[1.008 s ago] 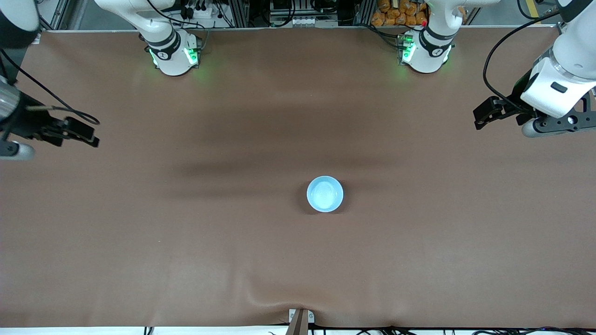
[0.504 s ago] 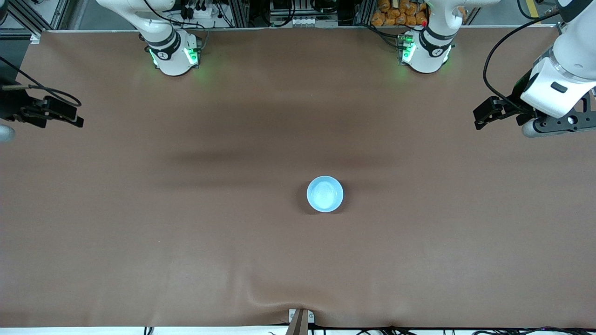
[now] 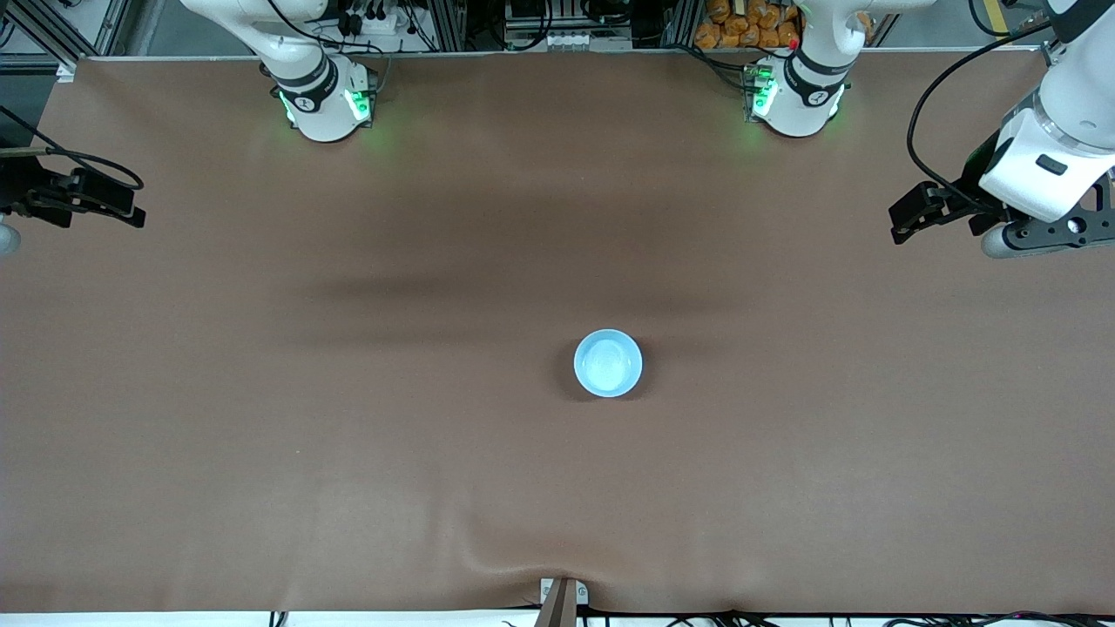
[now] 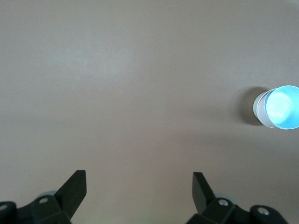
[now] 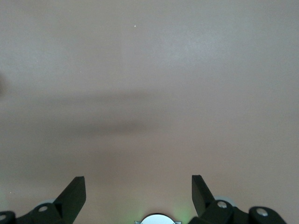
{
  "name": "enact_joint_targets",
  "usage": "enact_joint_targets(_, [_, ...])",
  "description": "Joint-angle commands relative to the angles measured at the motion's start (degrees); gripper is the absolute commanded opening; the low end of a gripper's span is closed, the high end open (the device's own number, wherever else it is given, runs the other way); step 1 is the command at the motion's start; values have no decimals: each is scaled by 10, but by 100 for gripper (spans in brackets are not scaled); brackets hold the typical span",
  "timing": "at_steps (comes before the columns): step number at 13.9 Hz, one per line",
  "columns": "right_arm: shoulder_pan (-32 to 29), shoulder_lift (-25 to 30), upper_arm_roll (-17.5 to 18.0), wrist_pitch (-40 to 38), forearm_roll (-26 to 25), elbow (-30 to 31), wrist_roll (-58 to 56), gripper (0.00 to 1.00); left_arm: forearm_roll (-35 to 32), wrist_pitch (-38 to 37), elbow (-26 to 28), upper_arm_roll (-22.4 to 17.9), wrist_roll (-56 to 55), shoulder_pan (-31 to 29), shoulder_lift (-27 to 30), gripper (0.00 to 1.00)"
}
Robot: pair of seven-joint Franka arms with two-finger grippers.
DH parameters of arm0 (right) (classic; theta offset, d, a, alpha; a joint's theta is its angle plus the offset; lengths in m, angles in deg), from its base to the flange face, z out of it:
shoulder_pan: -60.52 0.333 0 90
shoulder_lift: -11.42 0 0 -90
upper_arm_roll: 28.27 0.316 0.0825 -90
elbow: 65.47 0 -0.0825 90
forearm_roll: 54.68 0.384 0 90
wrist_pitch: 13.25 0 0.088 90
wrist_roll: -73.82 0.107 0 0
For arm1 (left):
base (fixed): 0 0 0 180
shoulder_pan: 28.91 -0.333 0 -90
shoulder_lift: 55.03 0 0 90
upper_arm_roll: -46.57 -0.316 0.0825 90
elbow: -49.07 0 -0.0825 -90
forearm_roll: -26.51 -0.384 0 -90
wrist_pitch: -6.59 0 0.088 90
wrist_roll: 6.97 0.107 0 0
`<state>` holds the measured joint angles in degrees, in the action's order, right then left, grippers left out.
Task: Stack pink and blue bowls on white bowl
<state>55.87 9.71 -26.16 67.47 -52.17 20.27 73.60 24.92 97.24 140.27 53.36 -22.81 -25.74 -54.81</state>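
Note:
The light blue bowl (image 3: 608,363) sits upright in the middle of the brown table. In the left wrist view the blue bowl (image 4: 281,105) rests nested on a pale bowl whose wall (image 4: 258,109) shows under its rim. No separate pink or white bowl shows; I cannot tell the colours beneath. My left gripper (image 3: 902,222) hangs open and empty over the left arm's end of the table, its fingers (image 4: 74,186) spread wide. My right gripper (image 3: 131,205) hangs open and empty over the right arm's end, its fingers (image 5: 74,189) wide apart.
The two arm bases (image 3: 322,100) (image 3: 797,96) stand along the table edge farthest from the front camera. A small metal clamp (image 3: 562,596) sits at the nearest edge. The brown table cover (image 3: 348,435) wrinkles slightly near it.
My right gripper has drawn back toward the right arm's end of the table and away from the front camera. My left gripper has shifted only slightly. The bowl has not moved.

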Motion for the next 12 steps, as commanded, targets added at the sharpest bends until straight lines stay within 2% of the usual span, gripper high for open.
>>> enact_joint_targets(1, [-17, 7, 11, -8, -11, -4, -6, 100, 6, -15, 2, -2, 28, -3, 15, 100])
enact_joint_targets(12, [-17, 7, 10, 3, -12, -2, -5, 100, 4, -33, -23, -9, 50, -16, 16, 100])
